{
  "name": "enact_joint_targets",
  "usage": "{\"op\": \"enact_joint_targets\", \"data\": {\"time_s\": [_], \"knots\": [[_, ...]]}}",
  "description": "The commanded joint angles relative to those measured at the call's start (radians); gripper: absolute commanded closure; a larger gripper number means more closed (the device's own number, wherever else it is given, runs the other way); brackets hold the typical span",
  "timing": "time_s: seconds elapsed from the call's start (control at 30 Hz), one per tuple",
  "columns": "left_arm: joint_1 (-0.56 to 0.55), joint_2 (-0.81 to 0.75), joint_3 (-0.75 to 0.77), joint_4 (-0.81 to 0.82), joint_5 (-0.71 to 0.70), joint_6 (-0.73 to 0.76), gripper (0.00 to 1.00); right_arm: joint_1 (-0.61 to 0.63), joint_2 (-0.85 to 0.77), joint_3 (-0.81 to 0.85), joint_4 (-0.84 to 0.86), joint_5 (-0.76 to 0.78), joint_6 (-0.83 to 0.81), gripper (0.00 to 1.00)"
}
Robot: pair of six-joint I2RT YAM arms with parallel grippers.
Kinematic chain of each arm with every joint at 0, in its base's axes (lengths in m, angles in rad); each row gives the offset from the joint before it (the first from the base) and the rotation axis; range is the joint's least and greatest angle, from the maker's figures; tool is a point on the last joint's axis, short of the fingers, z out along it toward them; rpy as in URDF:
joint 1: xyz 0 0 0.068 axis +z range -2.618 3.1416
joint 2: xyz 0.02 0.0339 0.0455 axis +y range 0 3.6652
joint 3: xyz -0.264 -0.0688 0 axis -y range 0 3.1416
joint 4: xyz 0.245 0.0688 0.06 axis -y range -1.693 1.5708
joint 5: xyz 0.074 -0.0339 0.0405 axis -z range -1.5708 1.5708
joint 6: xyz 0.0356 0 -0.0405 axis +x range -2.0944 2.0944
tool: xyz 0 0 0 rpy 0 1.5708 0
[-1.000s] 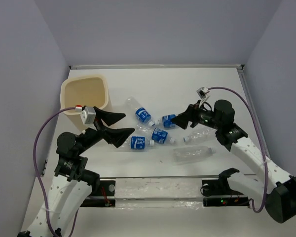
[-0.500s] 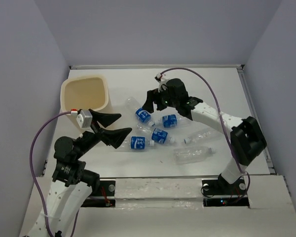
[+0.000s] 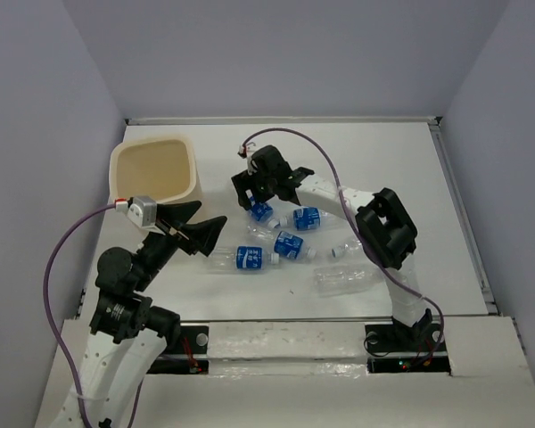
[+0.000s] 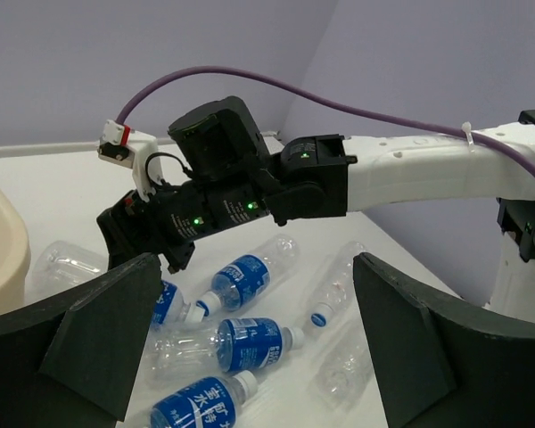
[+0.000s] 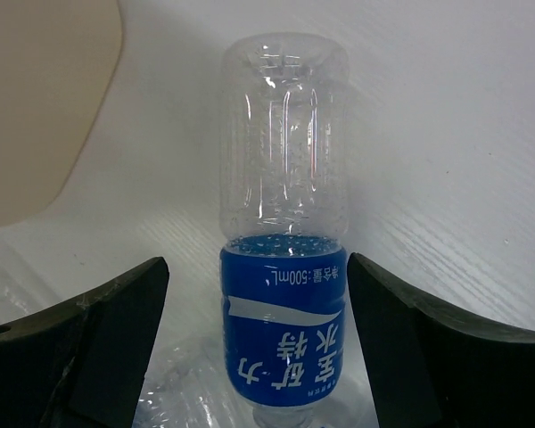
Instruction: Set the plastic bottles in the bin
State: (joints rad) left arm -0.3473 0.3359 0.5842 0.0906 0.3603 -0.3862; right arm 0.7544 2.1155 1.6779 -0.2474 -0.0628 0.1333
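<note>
Several plastic bottles lie on the white table right of the cream bin [image 3: 156, 169]. My right gripper [image 3: 249, 200] is open, low over the blue-labelled bottle [image 3: 261, 212] nearest the bin. In the right wrist view that bottle [image 5: 283, 267] lies between the open fingers [image 5: 80, 348], untouched, with the gripper [image 5: 267, 343] straddling its label. My left gripper [image 3: 201, 228] is open and empty, raised near the bin's front corner. In the left wrist view the gripper [image 4: 267, 357] looks over labelled bottles [image 4: 250, 343] and the right arm's wrist [image 4: 223, 187].
Other labelled bottles [image 3: 305, 218] [image 3: 290, 243] [image 3: 248, 258] and unlabelled ones [image 3: 348, 278] [image 3: 361, 245] lie close together mid-table. The bin's rim shows at the left of both wrist views [image 4: 0, 259] [image 5: 45, 107]. Grey walls enclose the table.
My right arm has swung from the right side leftward across the bottles and come down over the bottle nearest the bin. My left gripper has drawn back slightly to the left.
</note>
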Motion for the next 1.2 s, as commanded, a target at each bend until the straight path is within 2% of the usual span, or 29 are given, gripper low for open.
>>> {"op": "enact_joint_targets", "data": {"time_s": [0.0, 0.2, 0.33, 0.43, 0.47, 0.53, 0.63, 1.17], "knots": [[-0.007, -0.015, 0.043, 0.009, -0.046, 0.014, 0.01, -0.001, 0.041, 0.081, -0.046, 0.035, -0.038, 0.14], [-0.01, -0.008, 0.043, 0.009, -0.044, 0.015, 0.01, -0.001, 0.127, 0.173, -0.067, 0.057, -0.054, 0.2], [-0.009, -0.005, 0.042, 0.009, -0.047, 0.015, 0.01, -0.001, 0.144, 0.213, -0.066, 0.095, -0.063, 0.39], [-0.009, -0.003, 0.04, 0.011, -0.049, 0.013, 0.01, -0.001, 0.144, 0.229, -0.058, 0.107, -0.069, 0.48], [-0.009, -0.003, 0.042, 0.011, -0.049, 0.013, 0.01, -0.001, 0.135, 0.232, -0.05, 0.116, -0.069, 0.55], [-0.009, 0.0, 0.042, 0.011, -0.05, 0.013, 0.01, -0.001, 0.114, 0.221, -0.006, 0.123, -0.061, 0.63], [-0.009, 0.006, 0.042, 0.012, -0.053, 0.012, 0.01, -0.001, 0.026, 0.165, 0.08, 0.12, -0.046, 0.69], [-0.005, 0.005, 0.04, 0.014, -0.054, 0.009, 0.01, 0.008, -0.305, 0.034, 0.381, 0.057, 0.058, 0.74]]}}
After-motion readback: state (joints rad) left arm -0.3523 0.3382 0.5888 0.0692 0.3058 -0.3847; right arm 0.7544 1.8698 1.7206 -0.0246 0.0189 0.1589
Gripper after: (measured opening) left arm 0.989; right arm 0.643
